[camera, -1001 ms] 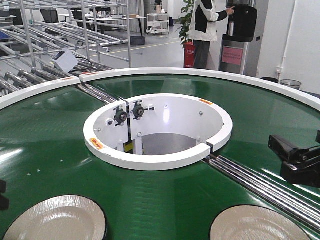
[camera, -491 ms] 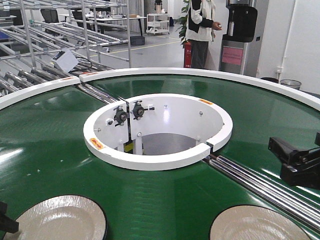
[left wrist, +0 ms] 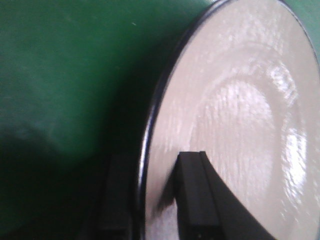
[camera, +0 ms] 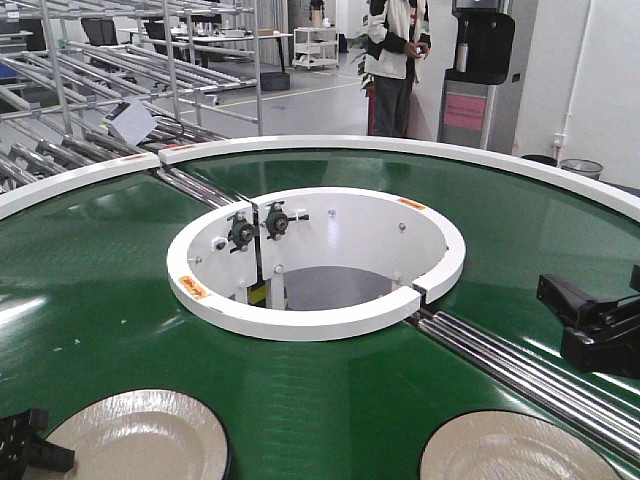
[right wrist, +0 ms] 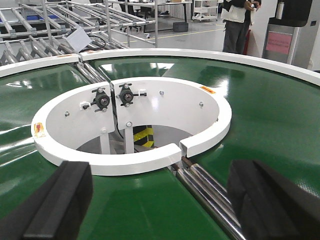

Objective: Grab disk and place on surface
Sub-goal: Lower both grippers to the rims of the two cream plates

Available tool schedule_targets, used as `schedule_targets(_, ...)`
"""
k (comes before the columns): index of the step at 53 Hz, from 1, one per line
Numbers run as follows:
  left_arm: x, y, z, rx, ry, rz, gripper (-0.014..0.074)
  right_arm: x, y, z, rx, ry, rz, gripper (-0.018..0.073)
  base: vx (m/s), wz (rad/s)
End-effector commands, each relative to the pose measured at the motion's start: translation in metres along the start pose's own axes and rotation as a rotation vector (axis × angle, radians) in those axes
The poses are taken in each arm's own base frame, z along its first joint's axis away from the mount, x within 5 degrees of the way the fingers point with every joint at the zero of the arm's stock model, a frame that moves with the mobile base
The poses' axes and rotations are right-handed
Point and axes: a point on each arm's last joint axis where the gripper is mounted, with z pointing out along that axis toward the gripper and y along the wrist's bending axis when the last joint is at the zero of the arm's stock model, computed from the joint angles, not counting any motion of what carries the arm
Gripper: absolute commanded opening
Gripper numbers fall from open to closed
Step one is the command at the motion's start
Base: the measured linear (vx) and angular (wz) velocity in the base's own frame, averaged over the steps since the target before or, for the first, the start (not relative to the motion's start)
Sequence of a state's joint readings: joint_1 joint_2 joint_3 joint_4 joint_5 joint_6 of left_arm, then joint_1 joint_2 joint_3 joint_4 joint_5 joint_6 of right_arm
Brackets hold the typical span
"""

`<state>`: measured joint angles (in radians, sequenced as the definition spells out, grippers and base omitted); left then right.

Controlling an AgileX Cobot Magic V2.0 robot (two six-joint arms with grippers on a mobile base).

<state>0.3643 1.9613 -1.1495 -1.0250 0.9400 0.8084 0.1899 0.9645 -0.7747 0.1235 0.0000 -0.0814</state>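
Observation:
A pale round disk (camera: pixel 140 437) with a dark rim lies on the green belt at the lower left. My left gripper (camera: pixel 28 448) sits at its left edge. In the left wrist view the disk (left wrist: pixel 235 115) fills the right side, and my left gripper (left wrist: pixel 154 160) is open and straddles its rim: one finger (left wrist: pixel 192 195) is over the top face, the other sits dark outside the rim. My right gripper (camera: pixel 590 322) hovers open over the belt at the right, holding nothing; its fingers (right wrist: pixel 60 195) stand wide apart. The belt's surface is in view.
A second pale disk (camera: pixel 515 448) lies at the lower right. A white ring (camera: pixel 300 320) rims the central hole of the green belt (camera: pixel 100 280). Steel rollers (camera: pixel 520 370) cross the belt near my right gripper. A person (camera: pixel 392 60) stands behind, by racks.
My left gripper has come down to the left disk's edge. That disk has shifted slightly right. The right arm and right disk have stayed put; the person has moved left.

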Motion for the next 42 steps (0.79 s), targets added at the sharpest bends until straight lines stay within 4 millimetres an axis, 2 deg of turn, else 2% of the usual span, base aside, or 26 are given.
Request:
schedule_targets(1, -0.009, -0.023, -0.011, 0.056, -0.056, 0.025, -0.0005, -0.022, -0.001, -0.004, 0.009, -0.129, -0.018, 0.0594, 0.00, 0.00)
schedule_targets(11, -0.011, -0.027, -0.011, 0.100, -0.075, -0.007, -0.0009, -0.022, -0.001, -0.004, 0.009, -0.128, -0.012, 0.0594, 0.00, 0.00)
schedule_targets(17, -0.014, -0.031, -0.012, 0.152, -0.100, -0.028, -0.0010, -0.020, -0.001, -0.004, 0.006, -0.101, 0.074, 0.0594, 0.00, 0.00)
schedule_targets(24, -0.014, -0.035, -0.012, 0.187, -0.106, -0.023, -0.0010, -0.021, -0.012, 0.001, 0.042, 0.086, 0.200, 0.0559, 0.00, 0.00)
schedule_targets(28, -0.014, -0.035, -0.013, 0.189, -0.107, -0.024, -0.0010, -0.023, -0.027, 0.010, 0.092, 0.231, 0.231, 0.0531, 0.00, 0.00)
schedule_targets(35, -0.014, -0.035, -0.013, 0.192, -0.109, -0.035, -0.0010, -0.021, -0.068, 0.038, 0.195, 0.482, 0.313, 0.0510, 0.00, 0.00)
schedule_targets(42, -0.016, -0.036, -0.013, 0.204, -0.126, -0.049, -0.0010, -0.004, -0.114, 0.065, 0.198, 0.654, 0.436, 0.0510, 0.00, 0.00)
